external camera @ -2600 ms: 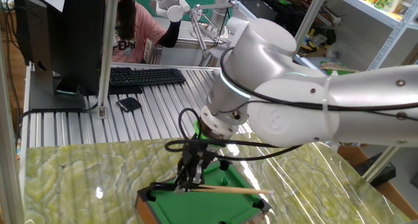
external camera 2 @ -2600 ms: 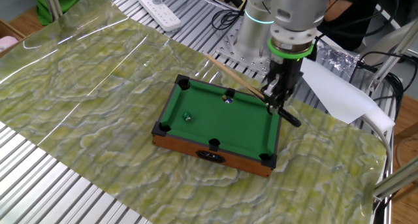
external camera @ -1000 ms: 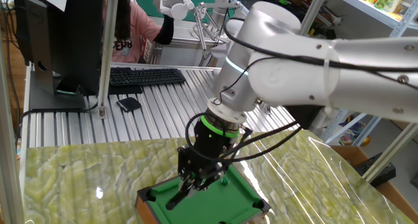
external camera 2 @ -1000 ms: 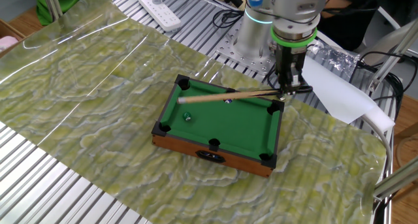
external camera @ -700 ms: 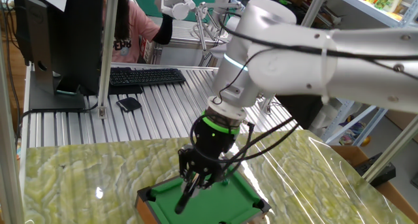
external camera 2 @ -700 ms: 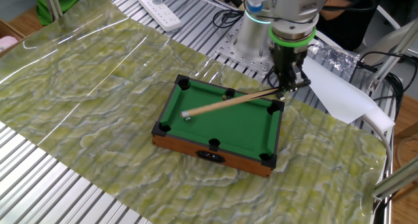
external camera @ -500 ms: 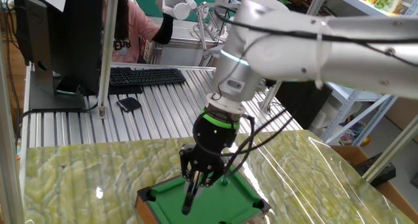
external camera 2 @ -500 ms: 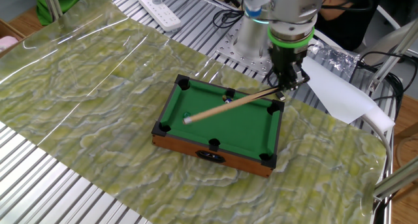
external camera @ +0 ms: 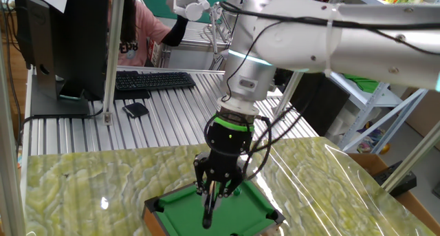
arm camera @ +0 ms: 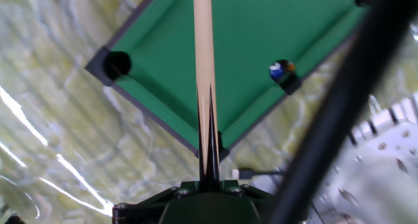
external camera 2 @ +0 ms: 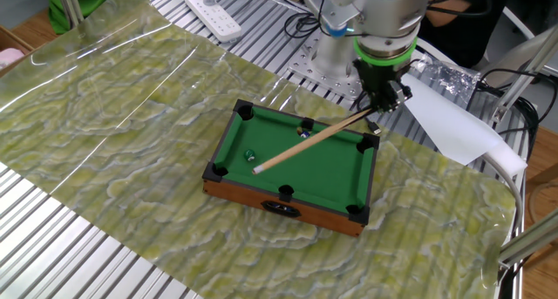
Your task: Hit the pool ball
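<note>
A miniature pool table (external camera 2: 228,149) with green felt, a brown wooden frame and black pocket fittings sits on a sheet patterned like green and yellow marble (external camera 2: 113,98) spread over a ribbed metal tabletop. The white robot arm reaches down over one short end of the table, and its black two-finger gripper (external camera 2: 381,101) is clamped on the dark butt end of a long thin wooden cue stick (external camera 2: 307,141). The cue slants from the gripper down across the felt, its pale tip ending near the far short end of the playing surface. The tiny glossy green pool ball (external camera 2: 248,153) rests on the felt near the far short end, just beside the cue tip; whether they touch cannot be told. In the hand view the cue (arm camera: 204,67) runs straight up the picture from between the jaws, and a small ball with blue and orange marks (arm camera: 281,70) lies at the mouth of a side pocket. In one fixed view the gripper (external camera: 218,188) hangs over the table (external camera: 254,212) with the cue's dark butt end pointing toward the camera.
</note>
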`<state>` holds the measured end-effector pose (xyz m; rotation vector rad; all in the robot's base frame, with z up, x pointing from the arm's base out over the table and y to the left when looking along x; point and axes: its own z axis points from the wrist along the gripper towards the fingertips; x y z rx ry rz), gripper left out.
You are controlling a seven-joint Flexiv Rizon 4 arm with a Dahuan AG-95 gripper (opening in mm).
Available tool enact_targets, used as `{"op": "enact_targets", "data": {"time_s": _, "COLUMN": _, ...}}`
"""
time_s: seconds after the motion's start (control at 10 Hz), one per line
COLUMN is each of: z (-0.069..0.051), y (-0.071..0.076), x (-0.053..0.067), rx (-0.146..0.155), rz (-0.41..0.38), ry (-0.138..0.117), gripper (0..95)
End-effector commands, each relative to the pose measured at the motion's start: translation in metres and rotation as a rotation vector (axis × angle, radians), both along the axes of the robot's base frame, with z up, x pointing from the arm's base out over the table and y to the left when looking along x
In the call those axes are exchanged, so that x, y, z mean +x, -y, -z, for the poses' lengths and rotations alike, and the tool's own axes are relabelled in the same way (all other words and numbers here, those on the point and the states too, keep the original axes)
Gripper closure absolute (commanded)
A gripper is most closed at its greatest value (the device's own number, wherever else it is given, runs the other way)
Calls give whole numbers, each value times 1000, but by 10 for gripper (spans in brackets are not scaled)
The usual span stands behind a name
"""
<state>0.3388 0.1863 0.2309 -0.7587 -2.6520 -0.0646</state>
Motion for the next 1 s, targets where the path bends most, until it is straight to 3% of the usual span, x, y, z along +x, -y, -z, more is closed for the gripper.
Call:
{"op": "enact_targets", "data": {"time_s": 0.1, "z": -9, "y": 16, "x": -14, "rx": -50, "rz": 321, "ry": -49, "gripper": 950}}
{"op": "enact_targets", "data": {"time_s": 0.2, "z": -12, "y": 23, "x": -20, "rx": -33, "rz": 329, "ry": -66, "gripper": 950}}
{"op": "enact_targets", "data": {"time_s": 0.3, "z": -13, "y": 26, "x": -25, "rx": -35, "rz": 331, "ry": -77, "gripper": 950}}
{"op": "enact_targets", "data": {"time_s": 0.5, "z": -11, "y": 26, "x": -28, "rx": -43, "rz": 331, "ry": -114, "gripper": 950}}
{"op": "enact_targets", "data": {"time_s": 0.6, "z": -7, "y": 22, "x": -30, "rx": -24, "rz": 323, "ry": -129, "gripper": 950}}
{"op": "enact_targets", "data": {"time_s": 0.8, "z": -2, "y": 18, "x": -32, "rx": 10, "rz": 333, "ry": -150, "gripper": 950}}
{"op": "enact_targets", "data": {"time_s": 1.0, "z": 2, "y": 15, "x": -34, "rx": 5, "rz": 341, "ry": -144, "gripper": 950}}
